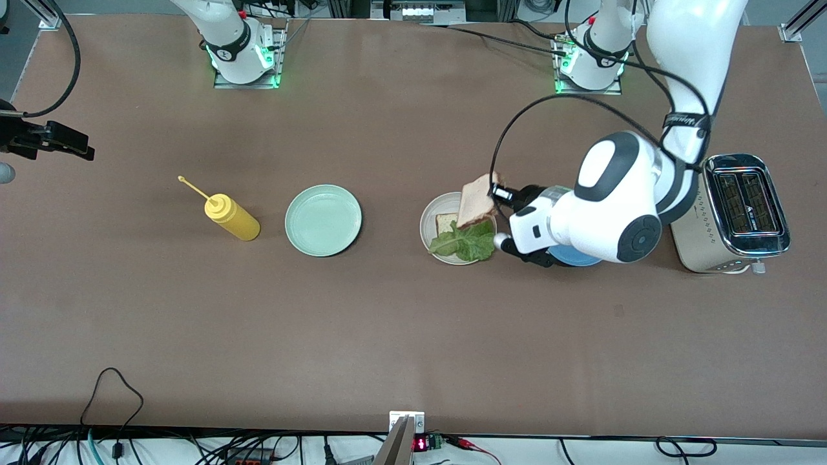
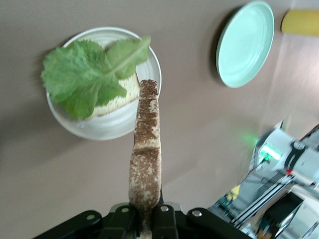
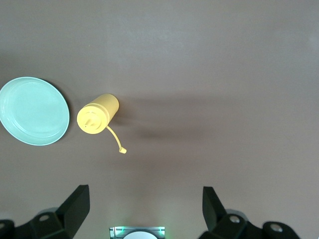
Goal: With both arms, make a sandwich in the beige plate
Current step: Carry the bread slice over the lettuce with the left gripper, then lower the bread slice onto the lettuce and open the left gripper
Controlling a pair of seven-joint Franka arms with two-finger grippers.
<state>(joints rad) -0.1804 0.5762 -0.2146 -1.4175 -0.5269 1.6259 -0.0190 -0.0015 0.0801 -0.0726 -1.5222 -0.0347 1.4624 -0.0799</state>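
- My left gripper [image 2: 145, 219] is clamped on one edge of the top bread slice [image 2: 145, 164], which hangs over the rim of the beige plate [image 2: 99, 130] on the side toward the left arm's base.
- In the left wrist view I see the slice edge-on, its long axis running straight out from the gripper toward the plate.
- The lower slice [image 1: 446, 223] lies flat in the plate with the lettuce leaf [image 2: 87, 77] spread over it.
- I judge the coming move must lay the held slice flat above the lettuce.
- My right gripper [image 3: 144, 204] waits spread wide, high over the worktop [image 1: 413, 323] near the yellow bottle [image 3: 97, 114], so the left arm is much nearer.
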